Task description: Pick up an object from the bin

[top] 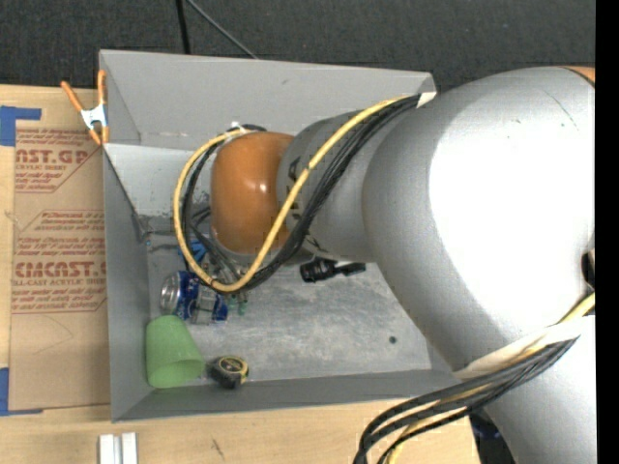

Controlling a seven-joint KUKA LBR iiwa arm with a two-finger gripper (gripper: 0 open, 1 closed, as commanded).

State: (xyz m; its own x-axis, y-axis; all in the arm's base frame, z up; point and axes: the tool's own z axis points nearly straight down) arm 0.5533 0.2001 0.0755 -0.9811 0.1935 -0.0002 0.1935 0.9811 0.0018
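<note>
A crumpled blue and silver thing point(191, 298) lies at the bin's left, just below the arm's wrist. Near the front left corner a light green plastic cup point(172, 353) lies on its side. Right beside it, against the front wall, sits a small round black and yellow tape measure point(230, 370). A small black object point(324, 271) pokes out from under the arm near the middle of the bin floor.
The arm and its orange wrist cover with looped yellow and black cables hang over the back and right of the bin and hide what lies beneath. Bare grey floor shows along the front middle.
</note>
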